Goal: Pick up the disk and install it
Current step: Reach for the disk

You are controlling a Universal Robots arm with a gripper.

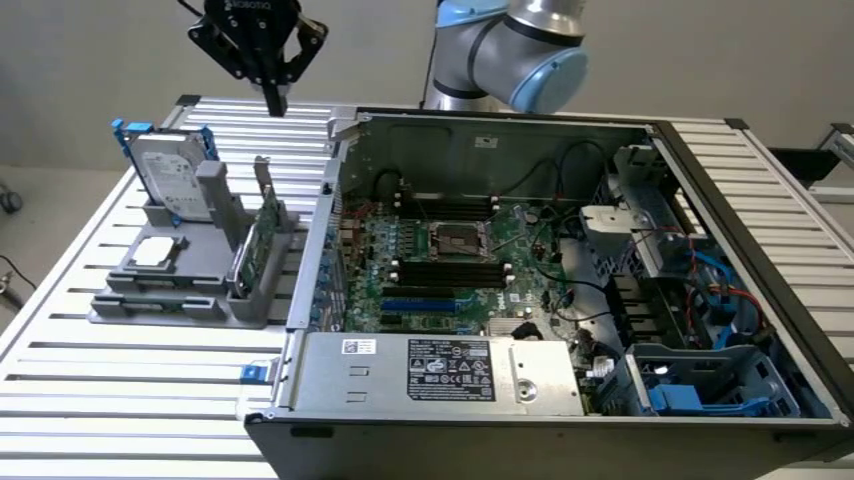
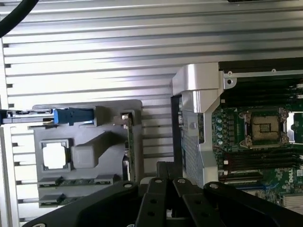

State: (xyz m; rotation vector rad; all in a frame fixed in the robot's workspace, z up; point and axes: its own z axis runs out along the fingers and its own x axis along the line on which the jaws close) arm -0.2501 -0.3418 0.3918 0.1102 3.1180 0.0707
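The arm holds its black claw (image 1: 276, 98) pointing straight down, high over the far edge of the slatted metal surface (image 1: 80, 400), with the fingers pressed together and nothing between them. The silver-grey rectangular hard disk (image 1: 174, 172) in its blue plastic carrier frame stands upright in a grey plastic rack (image 1: 174, 300) near the surface's edge at the exterior view's left. It is lower than the claw, off to one side and well apart from it.

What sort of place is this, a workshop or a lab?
Probably a robotics lab bench for computer assembly: a grey-and-blue robot arm stands beyond an open black computer case with a green motherboard. The case sits on a slatted aluminium table, next to a grey parts holder.
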